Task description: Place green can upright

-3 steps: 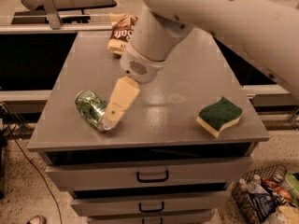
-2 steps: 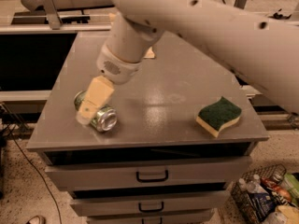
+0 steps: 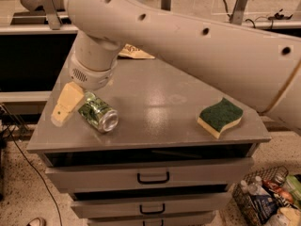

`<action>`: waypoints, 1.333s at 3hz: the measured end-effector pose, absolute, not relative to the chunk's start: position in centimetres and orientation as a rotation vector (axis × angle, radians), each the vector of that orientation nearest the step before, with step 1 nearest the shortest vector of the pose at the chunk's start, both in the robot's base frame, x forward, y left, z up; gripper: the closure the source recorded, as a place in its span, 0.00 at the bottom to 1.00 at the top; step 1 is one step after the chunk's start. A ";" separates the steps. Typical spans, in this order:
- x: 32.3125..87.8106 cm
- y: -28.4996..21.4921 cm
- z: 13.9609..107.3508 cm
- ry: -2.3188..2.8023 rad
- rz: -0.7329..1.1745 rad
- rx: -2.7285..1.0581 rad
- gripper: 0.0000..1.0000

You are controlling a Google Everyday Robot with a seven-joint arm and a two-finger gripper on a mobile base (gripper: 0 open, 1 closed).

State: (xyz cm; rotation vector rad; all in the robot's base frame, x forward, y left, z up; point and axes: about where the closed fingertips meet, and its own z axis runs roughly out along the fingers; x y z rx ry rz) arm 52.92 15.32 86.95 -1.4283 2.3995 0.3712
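Observation:
The green can [image 3: 98,113] lies on its side near the front left of the grey table top [image 3: 160,93], with its silver end facing front right. My gripper [image 3: 66,106] hangs from the large white arm [image 3: 188,36] and sits low over the table's left edge, just left of the can and right against it. It does not hold the can.
A yellow sponge with a green top [image 3: 220,117] lies at the front right of the table. A snack bag [image 3: 135,53] lies at the back, partly hidden by the arm. Drawers [image 3: 153,177] sit below the table top. A basket of items [image 3: 268,199] stands on the floor at right.
The gripper has swept left, from the can's right side across to its left side. The can has stayed in about the same spot, and its silver end still faces front right.

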 end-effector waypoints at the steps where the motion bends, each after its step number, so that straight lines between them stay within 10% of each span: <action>1: 53.7 15.4 85.7 2.469 0.289 -1.345 0.00; 4: 54.6 13.5 84.2 2.558 0.156 -1.211 0.64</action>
